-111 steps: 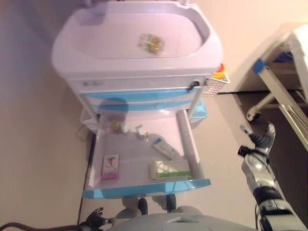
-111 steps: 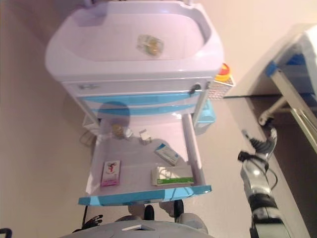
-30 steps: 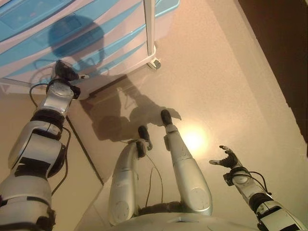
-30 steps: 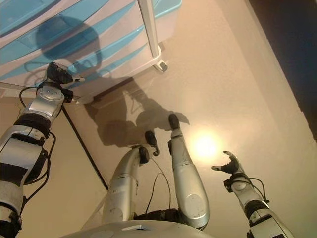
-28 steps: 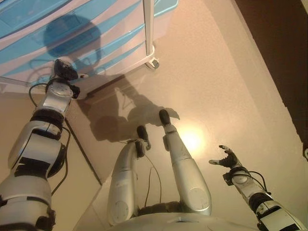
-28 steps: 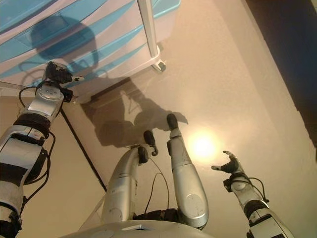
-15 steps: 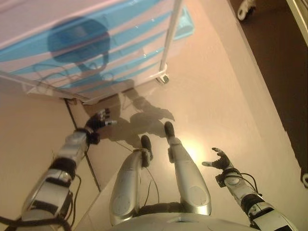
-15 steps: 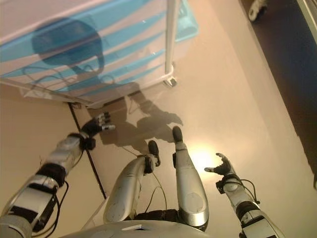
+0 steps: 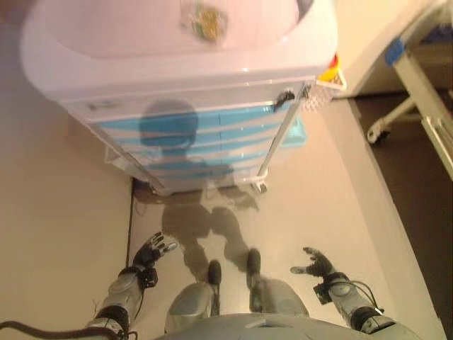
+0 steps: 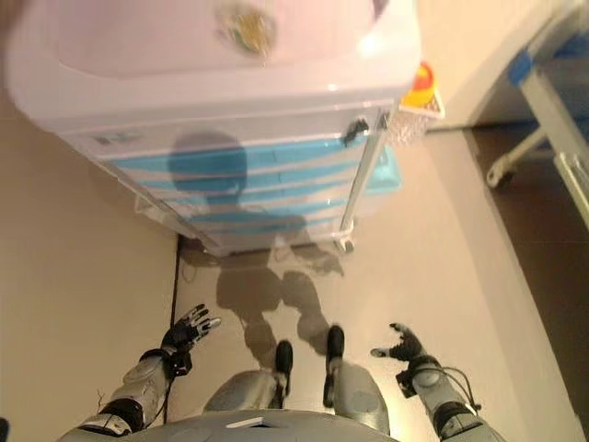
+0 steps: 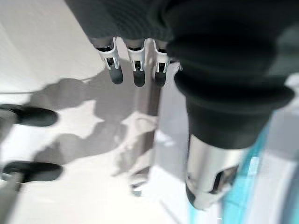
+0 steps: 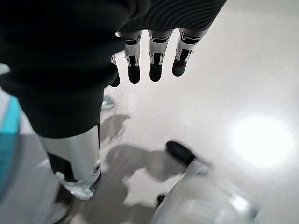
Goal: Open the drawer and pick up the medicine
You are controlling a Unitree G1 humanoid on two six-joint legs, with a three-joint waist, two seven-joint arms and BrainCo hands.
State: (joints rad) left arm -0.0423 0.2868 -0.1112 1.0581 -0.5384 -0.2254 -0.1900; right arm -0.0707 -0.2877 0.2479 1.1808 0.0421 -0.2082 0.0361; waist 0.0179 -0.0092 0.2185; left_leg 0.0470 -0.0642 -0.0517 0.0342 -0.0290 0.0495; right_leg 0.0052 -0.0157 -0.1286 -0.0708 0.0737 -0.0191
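The white cart [image 9: 177, 71] stands ahead with its blue drawers [image 9: 191, 134] all shut. No medicine box shows; only a small clear packet [image 9: 203, 18] lies in the cart's top tray. My left hand [image 9: 152, 250] hangs low over the floor in front of the cart's left corner, open and empty; its straight fingers [image 11: 135, 70] show in the left wrist view. My right hand [image 9: 316, 263] hangs low at the right, open and empty, with straight fingers [image 12: 156, 65] over the floor.
A small wire basket with a yellow and red item [image 9: 328, 71] hangs on the cart's right side. A bed frame [image 9: 417, 78] with a caster wheel [image 9: 375, 132] stands at the right. A dark seam [image 9: 131, 212] runs along the floor at the left.
The camera has swung up from the floor to the cart. My left hand has come away from the cart's base and risen a little. The drawer that stood open 3.7 s ago is shut.
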